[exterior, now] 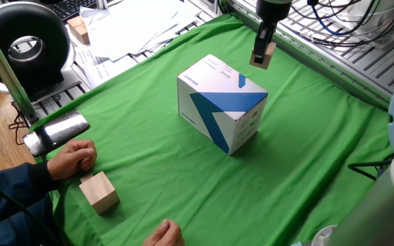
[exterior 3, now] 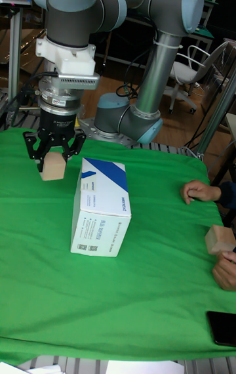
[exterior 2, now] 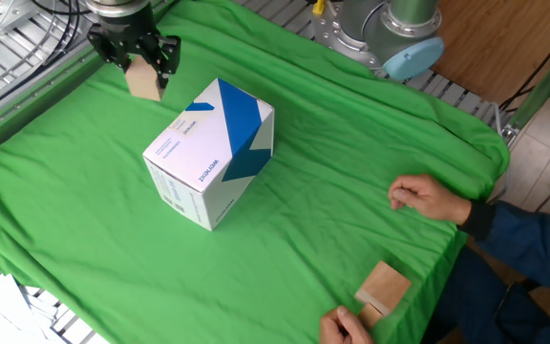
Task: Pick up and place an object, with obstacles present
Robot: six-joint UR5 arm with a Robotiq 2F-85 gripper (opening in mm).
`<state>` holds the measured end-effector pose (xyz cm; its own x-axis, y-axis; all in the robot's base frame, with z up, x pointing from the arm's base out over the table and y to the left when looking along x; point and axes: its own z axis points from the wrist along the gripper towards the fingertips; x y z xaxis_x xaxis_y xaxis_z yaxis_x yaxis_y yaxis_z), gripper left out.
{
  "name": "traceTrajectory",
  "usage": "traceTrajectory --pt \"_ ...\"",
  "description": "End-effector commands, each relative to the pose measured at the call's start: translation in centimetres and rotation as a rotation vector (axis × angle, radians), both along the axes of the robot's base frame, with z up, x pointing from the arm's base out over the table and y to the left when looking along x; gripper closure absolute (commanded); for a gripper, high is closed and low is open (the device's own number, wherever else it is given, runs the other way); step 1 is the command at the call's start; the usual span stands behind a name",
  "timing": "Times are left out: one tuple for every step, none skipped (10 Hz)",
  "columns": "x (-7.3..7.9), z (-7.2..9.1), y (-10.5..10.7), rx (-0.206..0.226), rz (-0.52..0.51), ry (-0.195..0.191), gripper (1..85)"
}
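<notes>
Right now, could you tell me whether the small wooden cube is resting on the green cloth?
No, the gripper holds the small wooden cube in the air, clear of the green cloth.

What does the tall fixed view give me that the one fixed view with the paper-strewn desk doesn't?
Only the tall fixed view shows the whole arm from base to wrist.

Only the desk-side view shows the round black device and a spare wooden block on the desk.

Both show the pincer shut on the small cube, held off the cloth beside the white-and-blue box, plus the person's hand and the larger wooden block.
</notes>
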<state>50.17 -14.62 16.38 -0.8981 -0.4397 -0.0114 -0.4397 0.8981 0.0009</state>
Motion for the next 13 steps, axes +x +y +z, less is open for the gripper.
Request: traceTrajectory --pt "2.3 0.3 -0.1 -0.002 -0.006 -0.093 84.3" --pt "2.4 0.4 -0.1 -0.001 -0.012 -0.1 84.3" --pt "2.1 0.3 0.2 0.012 -0.015 -0.089 84.3" --pt "1.4 0.3 0.4 0.017 -0.004 -0.06 84.3" --pt "-0.5 0.2 0.8 0.033 -0.012 0.013 84.3" --pt "-2.6 1.9 2.0 0.045 -0.049 0.084 84.3" --pt "-4.3 4.5 4.6 0.061 -0.108 0.143 84.3" --pt "-4.9 6.3 5.5 0.026 -0.121 0.151 84.3" --pt "-5.8 7.7 7.2 0.034 -0.17 0.168 84.3" --pt "-6.7 8.9 10.6 0.089 -0.308 0.202 84.3" --pt "-6.9 9.3 12.4 0.11 -0.379 0.209 84.3" --pt "-7.1 9.4 14.4 0.159 -0.433 0.221 84.3" --pt "-7.0 8.9 15.3 0.165 -0.443 0.211 84.3"
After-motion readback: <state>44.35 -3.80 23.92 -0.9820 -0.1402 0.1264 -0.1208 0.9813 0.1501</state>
